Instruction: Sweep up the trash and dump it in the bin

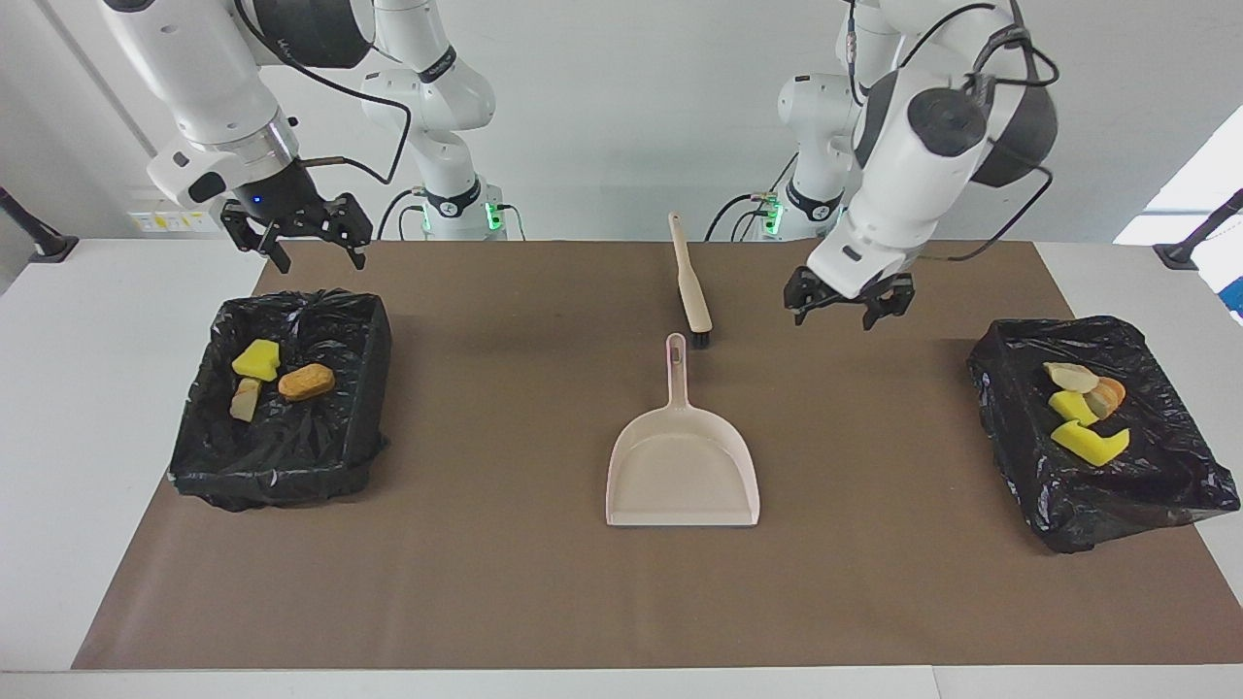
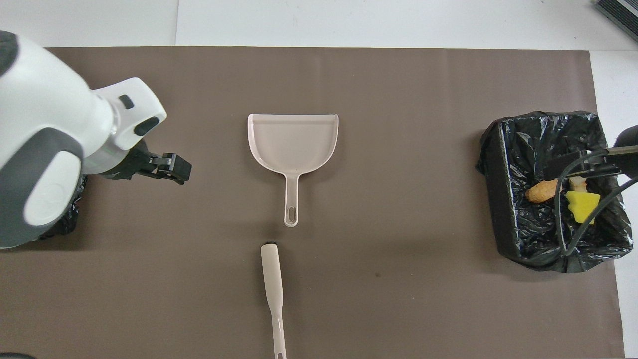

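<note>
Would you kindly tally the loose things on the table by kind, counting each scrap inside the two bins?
Bins lined with black bags: 2
Yellow sponge pieces: 3
Tan or orange-brown bread-like lumps: 4
Dustpan: 1
Brush: 1
Total: 11

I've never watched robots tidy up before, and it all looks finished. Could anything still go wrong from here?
Little, probably. The trash in the bin at the left arm's end lies around the middle, so a nudge should hardly spill it. The open left gripper hangs over the mat near that bin and could snag its loose black liner. The dustpan and brush lie mid-table in both arms' paths. The open right gripper waits.
</note>
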